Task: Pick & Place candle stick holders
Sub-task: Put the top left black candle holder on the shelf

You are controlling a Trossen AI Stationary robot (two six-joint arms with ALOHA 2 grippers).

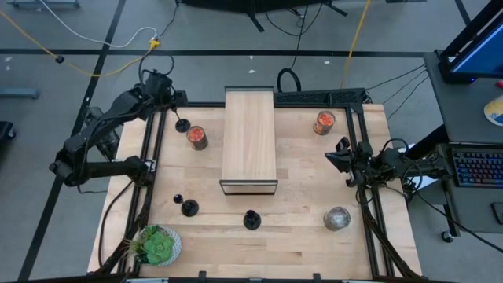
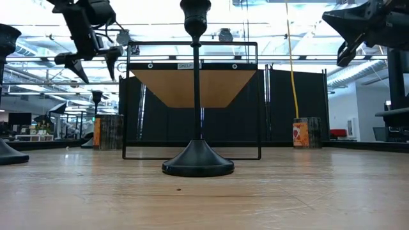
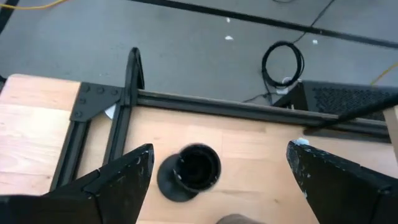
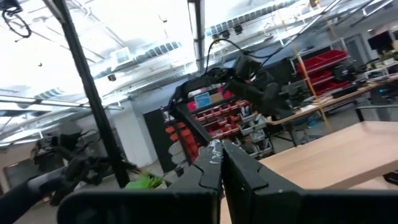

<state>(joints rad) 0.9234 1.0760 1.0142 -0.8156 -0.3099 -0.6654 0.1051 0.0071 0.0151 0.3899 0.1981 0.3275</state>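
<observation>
Two fingers of my left gripper (image 3: 217, 186) stand spread wide with nothing clamped, hovering above the far left corner of the table (image 1: 306, 244); between them, seen from above, stands one candle stick holder (image 3: 189, 173) upright on the wood, its cup free of both fingers. In the high view that same holder sits just beside the red-filled jar (image 1: 196, 137), to the left of the wooden shelf (image 1: 249, 141) lying along the table's middle. My right gripper (image 4: 219, 163) is pinched fully closed on nothing and waits raised at the table's right edge. The other two holders are toward the near side: the second holder (image 1: 189, 207) near the left, not far from the green plant (image 1: 157, 245), and the third holder (image 1: 251, 220) just in front of the shelf's near end. A second red-filled jar (image 1: 324, 123) stands at the far right, and a clear greyish jar (image 1: 337, 218) at the near right.
</observation>
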